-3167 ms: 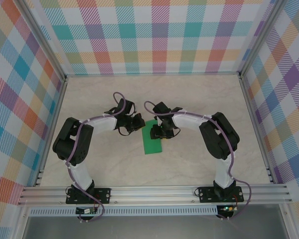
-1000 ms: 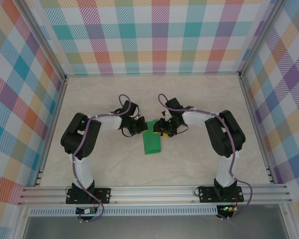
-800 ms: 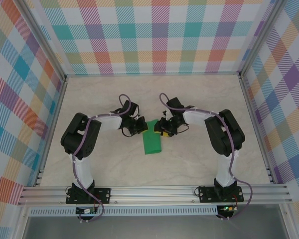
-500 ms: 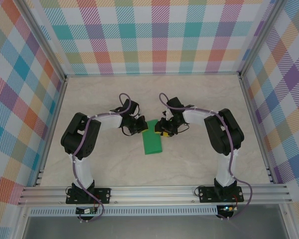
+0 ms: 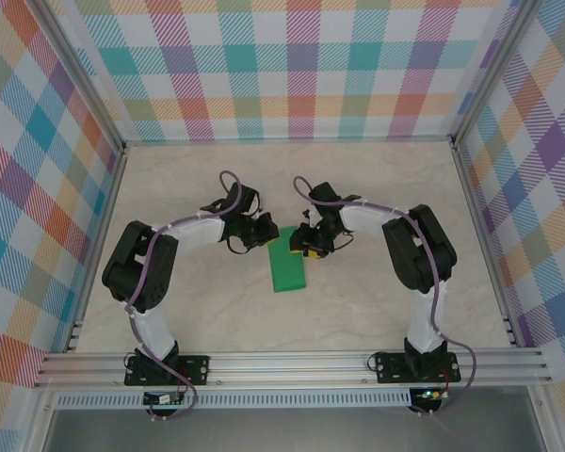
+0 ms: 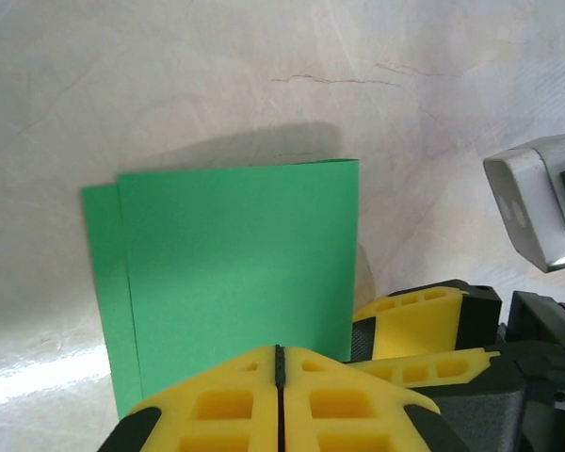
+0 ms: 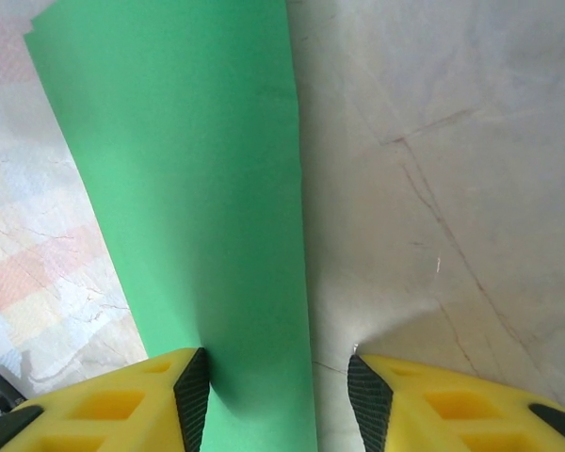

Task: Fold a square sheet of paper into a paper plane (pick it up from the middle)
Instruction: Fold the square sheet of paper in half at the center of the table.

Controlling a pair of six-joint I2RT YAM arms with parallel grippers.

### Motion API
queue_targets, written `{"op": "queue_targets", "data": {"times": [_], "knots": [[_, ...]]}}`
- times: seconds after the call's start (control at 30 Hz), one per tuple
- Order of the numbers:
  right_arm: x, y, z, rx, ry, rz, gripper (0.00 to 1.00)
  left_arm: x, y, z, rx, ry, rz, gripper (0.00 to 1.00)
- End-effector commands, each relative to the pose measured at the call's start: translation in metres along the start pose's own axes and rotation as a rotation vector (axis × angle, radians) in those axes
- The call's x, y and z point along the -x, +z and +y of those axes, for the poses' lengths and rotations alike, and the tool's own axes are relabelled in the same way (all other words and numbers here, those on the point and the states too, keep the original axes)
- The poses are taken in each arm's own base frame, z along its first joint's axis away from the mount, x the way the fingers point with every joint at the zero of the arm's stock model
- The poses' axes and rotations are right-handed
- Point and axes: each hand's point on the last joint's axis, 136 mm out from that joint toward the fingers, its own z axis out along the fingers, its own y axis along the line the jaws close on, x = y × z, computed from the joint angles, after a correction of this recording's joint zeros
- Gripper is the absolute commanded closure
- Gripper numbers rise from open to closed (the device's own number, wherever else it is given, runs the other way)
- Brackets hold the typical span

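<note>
We see the folded green sheet of paper point(image 5: 287, 266) lying flat on the pale marbled table point(image 5: 377, 188), between our two claws. The left claw point(image 6: 279, 353) is closed and empty above the sheet's end. The right claw point(image 7: 278, 377) stands half open astride its long edge, gripping nothing. Pastel plaid walls point(image 5: 292, 75) surround the table.

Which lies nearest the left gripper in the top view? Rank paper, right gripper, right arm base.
1. Paper, right beside the left gripper.
2. Right gripper, across the paper's far end.
3. Right arm base, near edge, right side.
</note>
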Motion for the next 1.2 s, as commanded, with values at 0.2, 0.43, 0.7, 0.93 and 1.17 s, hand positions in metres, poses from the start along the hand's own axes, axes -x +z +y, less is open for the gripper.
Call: {"op": "queue_targets", "data": {"times": [0.2,0.43,0.7,0.93,1.17], "knots": [[-0.022,0.048,-0.066,-0.295,-0.002,0.07,0.48,-0.005,0.003,-0.001,-0.012,-0.007,0.005,0.92],[-0.025,0.049,-0.076,-0.377,-0.07,0.072,0.47,-0.006,0.008,0.003,-0.005,-0.012,0.018,0.92],[-0.025,0.052,-0.077,-0.405,-0.101,0.076,0.45,-0.01,0.014,0.008,0.004,-0.023,0.037,0.92],[-0.026,0.055,-0.081,-0.425,-0.133,0.084,0.44,-0.012,0.017,0.012,0.015,-0.028,0.043,0.92],[-0.029,0.062,-0.062,-0.267,-0.222,0.045,0.43,-0.012,0.015,0.013,0.021,-0.026,0.04,0.92]]}}
